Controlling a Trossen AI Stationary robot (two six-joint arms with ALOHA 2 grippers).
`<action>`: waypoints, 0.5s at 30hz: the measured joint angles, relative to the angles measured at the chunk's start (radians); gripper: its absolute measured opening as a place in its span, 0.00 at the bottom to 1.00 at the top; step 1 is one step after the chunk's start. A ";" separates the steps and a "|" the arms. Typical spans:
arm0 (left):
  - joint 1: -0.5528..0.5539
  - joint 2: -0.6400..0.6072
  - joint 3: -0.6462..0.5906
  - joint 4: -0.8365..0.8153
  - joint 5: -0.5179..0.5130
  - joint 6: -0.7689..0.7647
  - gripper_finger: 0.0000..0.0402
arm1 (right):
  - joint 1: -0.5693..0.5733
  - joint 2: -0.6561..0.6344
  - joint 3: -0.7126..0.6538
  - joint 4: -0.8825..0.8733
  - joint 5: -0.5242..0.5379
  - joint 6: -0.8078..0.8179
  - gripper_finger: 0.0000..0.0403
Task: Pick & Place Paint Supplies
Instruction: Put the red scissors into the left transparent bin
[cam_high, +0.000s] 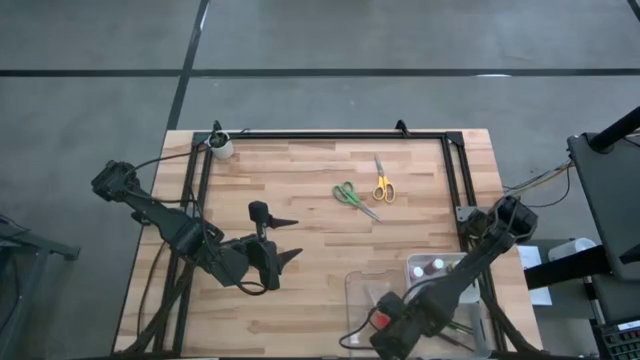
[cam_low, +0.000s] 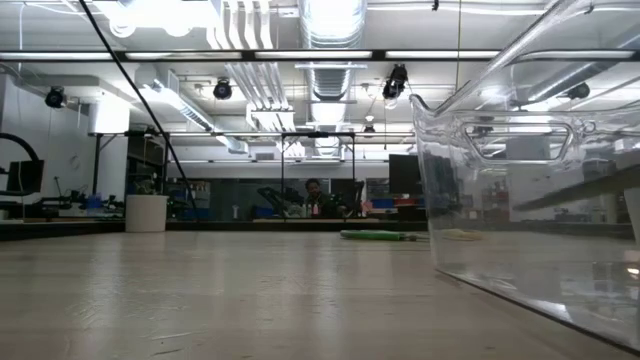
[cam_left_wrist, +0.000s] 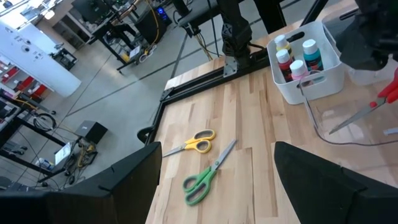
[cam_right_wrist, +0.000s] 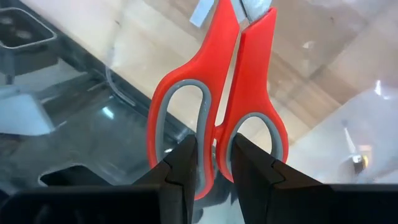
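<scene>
Pale butcher-block wooden table (cam_high: 320, 250): right gripper (cam_right_wrist: 214, 155) pinches red-handled scissors (cam_right_wrist: 217, 106) above clear plastic tray (cam_high: 360, 295), probably for drop-off; left gripper (cam_high: 285, 240) idles wide open.

We're pretty clearly in a robotics lab or workshop here. We've got a butcher-block bench (cam_high: 300, 200) with a black metal frame (cam_high: 330, 134) bolted round its edge, sitting on a grey concrete floor (cam_high: 100, 60) with dark lines marked across it. Looking level across the room, we see exposed silver ductwork (cam_low: 330, 40), rows of strip lights (cam_low: 180, 100), and a person (cam_low: 314, 198) seated among monitors at the far end. Cables and black stands (cam_left_wrist: 124, 31) clutter the floor nearby.
</scene>
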 joint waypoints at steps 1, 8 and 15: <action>0.000 0.000 0.000 0.000 0.000 0.000 0.78 | -0.005 0.003 0.000 -0.002 -0.014 -0.008 0.19; 0.000 0.000 0.000 0.000 0.000 0.000 0.78 | -0.017 0.005 0.000 -0.013 -0.024 -0.027 0.24; 0.000 0.000 0.000 0.000 0.000 0.000 0.78 | -0.018 0.003 0.000 -0.014 -0.019 -0.032 0.45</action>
